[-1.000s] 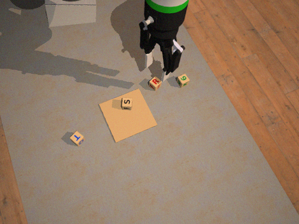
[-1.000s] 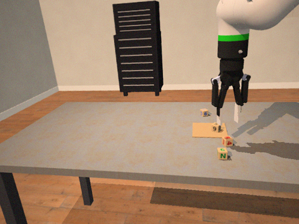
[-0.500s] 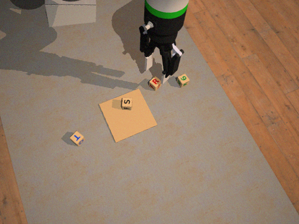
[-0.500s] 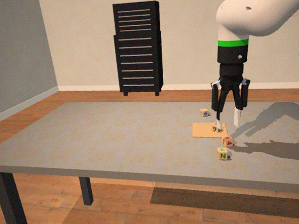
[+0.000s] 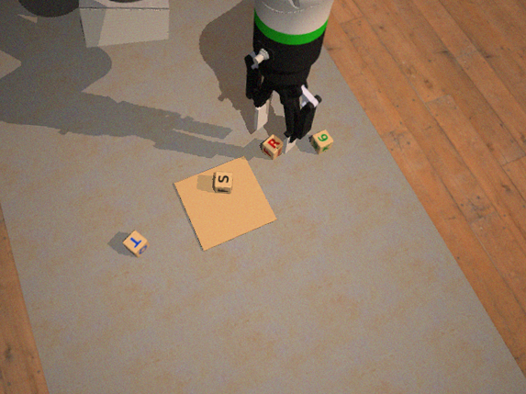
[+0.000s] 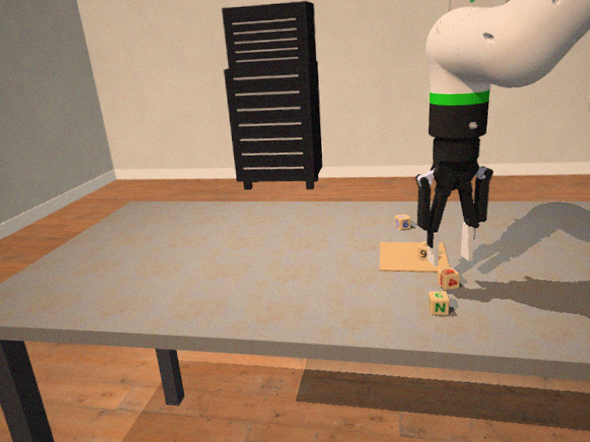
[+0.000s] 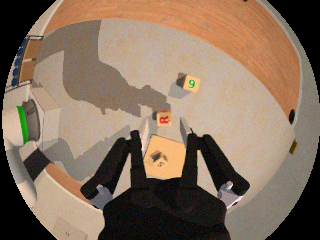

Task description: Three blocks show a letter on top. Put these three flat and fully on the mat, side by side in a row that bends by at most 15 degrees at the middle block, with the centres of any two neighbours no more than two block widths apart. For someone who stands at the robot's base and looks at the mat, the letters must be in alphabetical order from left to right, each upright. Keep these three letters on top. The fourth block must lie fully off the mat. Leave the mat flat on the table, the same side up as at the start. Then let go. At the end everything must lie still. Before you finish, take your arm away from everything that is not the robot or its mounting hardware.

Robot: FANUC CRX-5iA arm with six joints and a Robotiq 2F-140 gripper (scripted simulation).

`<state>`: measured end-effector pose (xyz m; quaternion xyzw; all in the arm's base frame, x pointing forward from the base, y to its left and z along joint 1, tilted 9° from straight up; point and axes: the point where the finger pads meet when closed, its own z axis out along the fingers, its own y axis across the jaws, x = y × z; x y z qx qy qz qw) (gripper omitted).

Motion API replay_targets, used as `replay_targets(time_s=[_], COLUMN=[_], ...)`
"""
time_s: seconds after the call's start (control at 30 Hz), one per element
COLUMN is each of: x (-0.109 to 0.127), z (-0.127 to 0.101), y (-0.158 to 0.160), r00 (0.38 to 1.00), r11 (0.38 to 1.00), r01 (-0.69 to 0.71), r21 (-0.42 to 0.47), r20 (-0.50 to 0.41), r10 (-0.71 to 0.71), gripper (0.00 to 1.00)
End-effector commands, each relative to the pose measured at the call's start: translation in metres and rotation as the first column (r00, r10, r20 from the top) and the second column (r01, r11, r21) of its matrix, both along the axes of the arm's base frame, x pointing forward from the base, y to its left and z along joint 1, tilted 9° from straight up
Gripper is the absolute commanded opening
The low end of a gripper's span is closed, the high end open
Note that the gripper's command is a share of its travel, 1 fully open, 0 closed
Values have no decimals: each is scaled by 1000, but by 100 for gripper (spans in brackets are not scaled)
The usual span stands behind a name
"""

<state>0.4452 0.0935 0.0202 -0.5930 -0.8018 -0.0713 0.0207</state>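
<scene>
R block: off the mat, near its edge;
gripper: above table, near mat; fingers partly open, holding nothing

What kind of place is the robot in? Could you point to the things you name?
Maybe a workshop or lab room: there's a robot arm (image 5: 292,7) (image 6: 456,48) at a big table (image 5: 338,315) (image 6: 210,275), and a tall black cabinet (image 6: 273,100) with many drawers.

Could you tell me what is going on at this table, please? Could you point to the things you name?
The robot's gripper (image 5: 274,136) (image 6: 449,261) (image 7: 163,124) is open above the table, holding nothing. Of the lettered blocks, only the S block (image 5: 223,181) (image 7: 160,163) is on the mat (image 5: 228,220) (image 6: 399,259) (image 7: 172,170). The R block (image 5: 272,146) (image 6: 449,279) (image 7: 164,118), the T block (image 5: 135,243) (image 6: 402,222) and the block with a green digit on top (image 5: 321,141) (image 6: 438,303) (image 7: 191,83) lie off it, so the row is yet to be built.
</scene>
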Motion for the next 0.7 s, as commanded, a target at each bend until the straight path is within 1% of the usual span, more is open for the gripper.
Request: replay_targets(time_s=[0.0,0.37,0.67], x=[0,1,1], z=[-4,-11,-13], y=[1,2,2], r00=[1000,1000,1000], r11=[1000,1000,1000], r01=[0,0,0], r21=[0,0,0], r20=[0,0,0], r10=[0,0,0], gripper=[40,40,40])
